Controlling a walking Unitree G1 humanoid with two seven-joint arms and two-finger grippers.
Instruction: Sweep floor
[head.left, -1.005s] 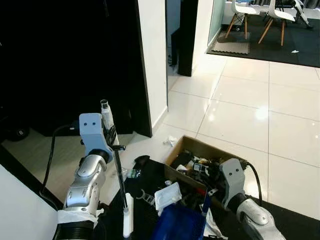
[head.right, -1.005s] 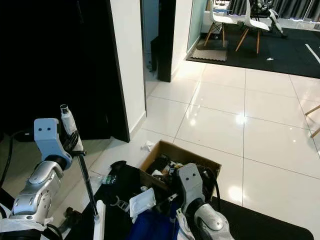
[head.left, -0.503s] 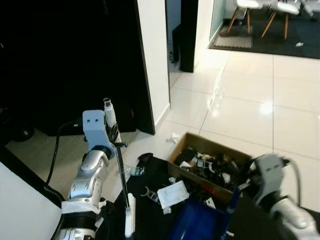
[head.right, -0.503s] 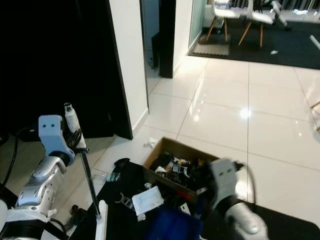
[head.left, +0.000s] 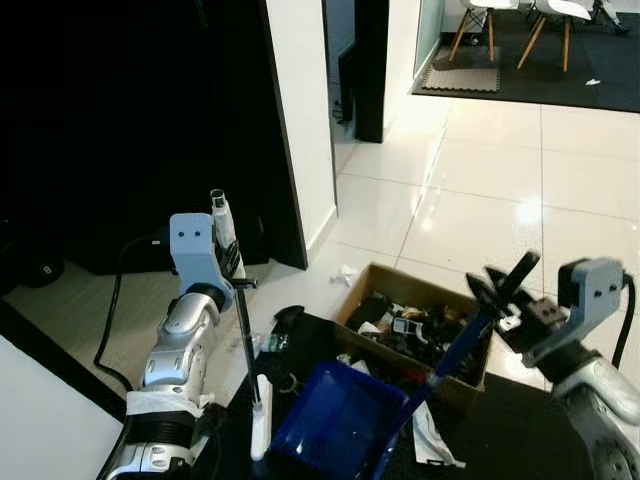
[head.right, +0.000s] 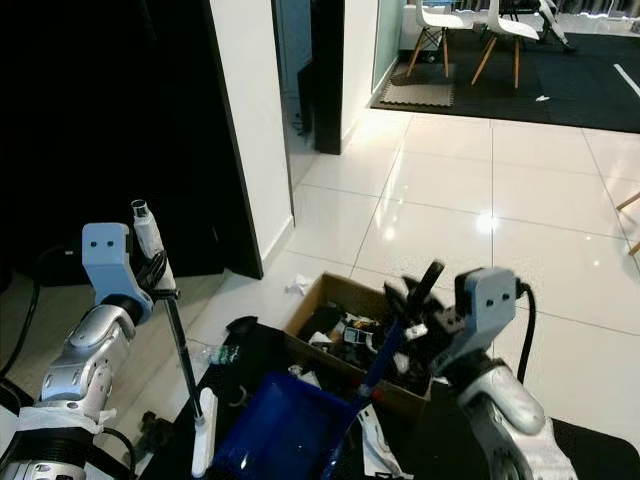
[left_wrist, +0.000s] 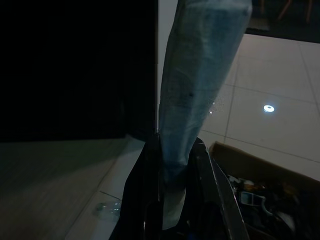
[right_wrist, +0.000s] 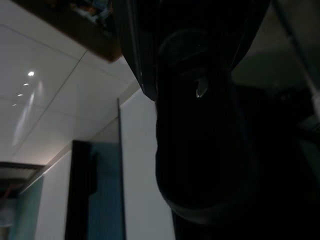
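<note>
My left gripper (head.left: 233, 272) is shut on the broom (head.left: 243, 340), a thin black pole with a grey taped top (left_wrist: 196, 95). Its white head (head.left: 260, 432) rests on the black mat. My right gripper (head.left: 503, 300) is shut on the dustpan handle (head.left: 450, 360), a blue rod with a black grip (right_wrist: 200, 130) that slants up to the right. The blue dustpan (head.left: 333, 422) lies on the mat just in front of the cardboard box. Small litter lies on the floor: a crumpled white paper (head.left: 344, 273), a clear bottle (head.left: 267, 344) and white scraps (head.left: 430, 440).
An open cardboard box (head.left: 448, 390) full of mixed junk stands between my arms. A black mat (head.left: 520, 430) covers the floor at my feet. A white wall corner (head.left: 300, 130) and a dark room lie to the left. Glossy white tiles (head.left: 480, 190) stretch ahead to chairs (head.left: 540, 35).
My right arm has risen and swung out to the right, tilting the dustpan handle up. The dustpan has slid left over the white packet. The left arm and broom have held still.
</note>
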